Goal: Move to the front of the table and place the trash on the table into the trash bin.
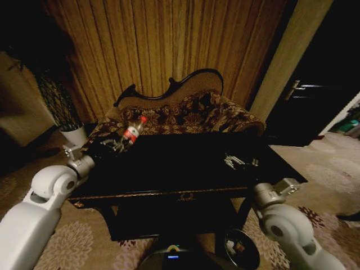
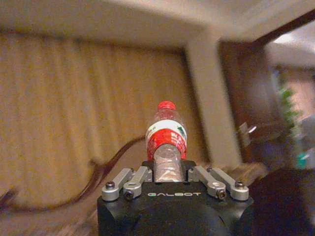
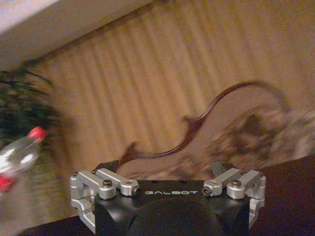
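Left gripper [image 1: 115,143] clamped on red-capped bottle [image 1: 133,130], cap tilted far-right; black trash bin [image 1: 242,247] near right, by spread-fingered right gripper [image 1: 239,162]

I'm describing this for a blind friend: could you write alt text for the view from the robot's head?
The left pincer holds a clear bottle with a red cap, tilted, above the left end of a glossy black table. The right pincer hovers open over the table's right side, with a floral sofa and tan curtains behind.
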{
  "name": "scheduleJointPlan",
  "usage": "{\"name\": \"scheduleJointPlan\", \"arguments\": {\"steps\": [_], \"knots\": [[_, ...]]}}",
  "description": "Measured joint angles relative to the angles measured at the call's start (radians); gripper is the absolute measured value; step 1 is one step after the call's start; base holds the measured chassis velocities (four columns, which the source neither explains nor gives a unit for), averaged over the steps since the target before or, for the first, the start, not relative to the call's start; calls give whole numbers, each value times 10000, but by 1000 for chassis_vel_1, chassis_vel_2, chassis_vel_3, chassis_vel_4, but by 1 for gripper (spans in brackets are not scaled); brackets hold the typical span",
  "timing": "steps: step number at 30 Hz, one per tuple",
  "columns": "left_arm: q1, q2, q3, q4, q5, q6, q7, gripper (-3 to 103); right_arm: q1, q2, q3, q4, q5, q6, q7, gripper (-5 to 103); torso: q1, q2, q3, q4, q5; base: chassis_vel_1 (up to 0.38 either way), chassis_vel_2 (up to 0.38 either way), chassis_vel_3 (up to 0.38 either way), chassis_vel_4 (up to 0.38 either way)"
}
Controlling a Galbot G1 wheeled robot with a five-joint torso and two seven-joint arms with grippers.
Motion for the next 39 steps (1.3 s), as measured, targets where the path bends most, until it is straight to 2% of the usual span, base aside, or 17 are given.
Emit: {"name": "scheduleJointPlan", "arguments": {"steps": [1, 2, 3, 5, 6, 9, 15, 16, 23, 29, 33, 39], "knots": [[146, 133, 85, -74, -65, -579, 172, 26, 62, -238, -46, 23, 451, 43, -186, 100, 0, 0, 0, 1, 1, 0, 0, 0, 0], [208, 201, 127, -92, -64, -859, 291, 26, 112, -357, -66, 31, 648, 74, -314, 100, 0, 0, 0, 1, 1, 0, 0, 0, 0], [208, 201, 127, -92, -64, -859, 291, 26, 112, -357, -66, 31, 648, 74, -314, 100, 0, 0, 0, 1, 1, 0, 0, 0, 0], [364, 505, 304, -161, 99, -1941, 908, 26, 374, -849, -120, 37, 1385, 223, -1088, 100, -1, 0, 0, 3, 1, 0, 0, 0, 0], [364, 505, 304, -161, 99, -1941, 908, 26, 374, -849, -120, 37, 1385, 223, -1088, 100, -1, 0, 0, 3, 1, 0, 0, 0, 0], [229, 789, 657, -412, 191, -2418, 1234, 26, 634, -1194, -267, 35, 1757, 562, -1878, 100, 0, 0, 0, 2, 0, 0, 0, 0, 0], [-368, 1121, 1455, -652, 240, -2571, 1344, 26, 1001, -1342, -476, 25, 1565, 859, -2515, 100, -1, 0, 0, -1, -1, 0, 0, 0, 0], [-525, 1353, 1658, -657, 241, -2603, 1498, 26, 1083, -1407, -503, 17, 1483, 876, -2635, 100, 0, 0, 0, -1, 0, 0, 0, 0, 0], [-580, 2044, 1952, -849, 185, -2650, 1635, 26, 1104, -1544, -504, 2, 1503, 877, -2887, 100, 0, 0, 0, 2, -2, 0, 0, 0, 0], [-569, 2352, 2033, -985, 165, -2672, 1686, 26, 992, -1555, -606, -6, 1507, 633, -3007, 100, 0, 0, 0, 1, 1, 0, 0, 0, 0], [-577, 2777, 2164, -1171, 145, -2788, 1720, 26, 848, -1817, -623, -10, 1690, 525, -3115, 100, 0, 0, 0, 1, -2, 0, 0, 0, 0], [-877, 2760, 2331, -1104, 133, -2841, 1741, 26, 955, -1956, -559, -15, 1836, 520, -3154, 100, 0, 0, 0, 0, 2, 0, 0, 0, 0]]}}
